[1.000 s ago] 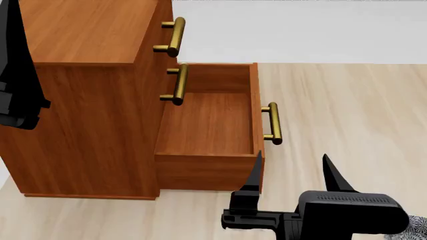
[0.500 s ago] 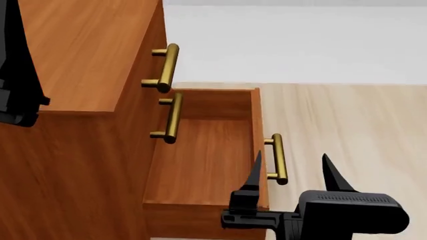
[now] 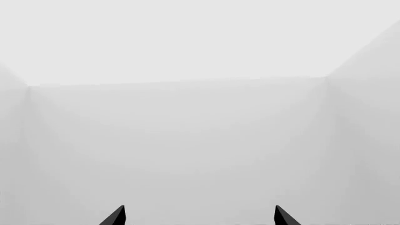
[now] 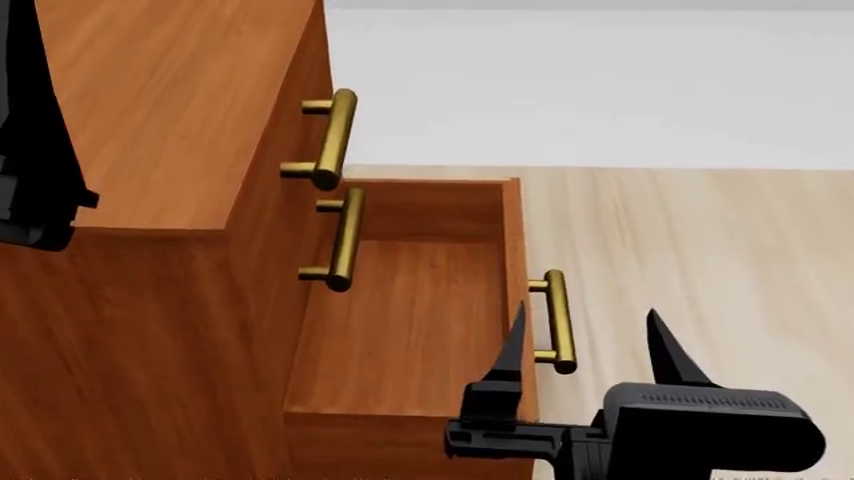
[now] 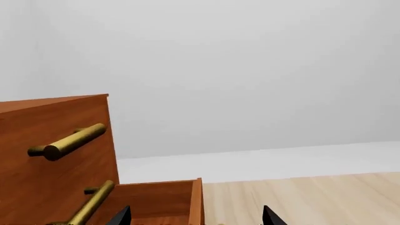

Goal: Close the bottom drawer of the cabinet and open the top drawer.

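Note:
The cabinet (image 4: 147, 300) fills the left of the head view. Its top drawer (image 4: 294, 140) sits flush and closed, brass handle (image 4: 328, 136) sticking out. The bottom drawer (image 4: 400, 320) is pulled far out and empty, with its handle (image 4: 558, 322) on the front panel. My right gripper (image 4: 583, 330) is open; its left finger overlaps the drawer's front panel and the handle lies between the fingertips in this view. The right wrist view shows the top drawer (image 5: 62, 117), the bottom drawer's front edge (image 5: 196, 199) and the open gripper (image 5: 195, 218). My left gripper (image 3: 200, 215) is open, facing a blank white wall.
The middle drawer's handle (image 4: 340, 240) overhangs the open bottom drawer. My left arm (image 4: 34, 150) hangs dark over the cabinet top at the view's left edge. Pale wood floor (image 4: 694, 250) lies to the right, with a white wall (image 4: 601, 90) behind.
The head view has moved closer to the cabinet, which now looks larger and steeper. Both grippers hold the same place in the view, and the drawers have not moved.

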Robot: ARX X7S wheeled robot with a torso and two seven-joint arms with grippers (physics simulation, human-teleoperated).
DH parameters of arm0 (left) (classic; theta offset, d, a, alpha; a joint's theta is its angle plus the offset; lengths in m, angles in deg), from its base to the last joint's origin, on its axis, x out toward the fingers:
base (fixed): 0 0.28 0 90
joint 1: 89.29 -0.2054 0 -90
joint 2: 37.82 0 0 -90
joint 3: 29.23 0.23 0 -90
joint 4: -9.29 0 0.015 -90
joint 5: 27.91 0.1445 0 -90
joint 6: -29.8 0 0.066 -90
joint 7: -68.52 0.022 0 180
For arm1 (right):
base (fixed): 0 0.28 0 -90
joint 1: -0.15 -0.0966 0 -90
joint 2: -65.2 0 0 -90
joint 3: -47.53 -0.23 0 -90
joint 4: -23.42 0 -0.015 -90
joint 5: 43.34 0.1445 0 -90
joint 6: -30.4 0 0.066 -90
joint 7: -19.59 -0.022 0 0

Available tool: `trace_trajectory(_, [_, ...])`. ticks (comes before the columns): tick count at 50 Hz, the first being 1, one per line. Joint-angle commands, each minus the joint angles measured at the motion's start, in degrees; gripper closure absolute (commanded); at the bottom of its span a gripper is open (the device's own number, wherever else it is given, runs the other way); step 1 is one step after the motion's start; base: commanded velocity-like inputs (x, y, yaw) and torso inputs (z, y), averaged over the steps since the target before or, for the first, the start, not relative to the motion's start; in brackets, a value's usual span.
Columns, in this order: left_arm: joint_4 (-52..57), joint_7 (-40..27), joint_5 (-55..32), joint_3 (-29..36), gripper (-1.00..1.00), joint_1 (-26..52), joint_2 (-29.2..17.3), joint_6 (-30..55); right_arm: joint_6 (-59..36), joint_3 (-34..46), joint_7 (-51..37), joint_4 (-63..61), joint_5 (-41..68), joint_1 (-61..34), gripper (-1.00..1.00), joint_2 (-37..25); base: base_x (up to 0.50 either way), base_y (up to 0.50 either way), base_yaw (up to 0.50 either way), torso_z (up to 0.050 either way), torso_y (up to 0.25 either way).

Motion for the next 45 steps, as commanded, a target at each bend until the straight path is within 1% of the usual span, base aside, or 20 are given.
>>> trace_trajectory(1, [-0.2,-0.6,-0.6,0.3,-1.0,0.8,0.1,0.9,0.2,0.0,-0.2,-0.2,0.5,0.2,-1.0,-0.3,0.0,0.0,0.0,0.0,-0.141])
trace_trajectory(13, [0.2,-1.1,-1.0,0.7,-1.0,1.7,-0.1,1.8,0.2,-0.2,-0.5,-0.6,1.1,0.4,-1.0,-0.7,0.0,0.0,0.0,0.0,-0.141])
trace_trajectory(40, [0.3,-1.8,-1.5,0.9,-1.0,0.9,-0.7,1.3,0.7,0.4,-0.8,-0.5,1.5,0.4,-1.0,-1.2,0.0,0.0,0.0,0.0,-0.142])
trace_trajectory(45, [0.2,-1.9,-2.1,0.5,-1.0,0.9,-0.4,1.1,0.3,0.4,-1.0,-1.0,1.7,0.0,-1.0,-1.5,0.0,0.0,0.0,0.0,-0.021])
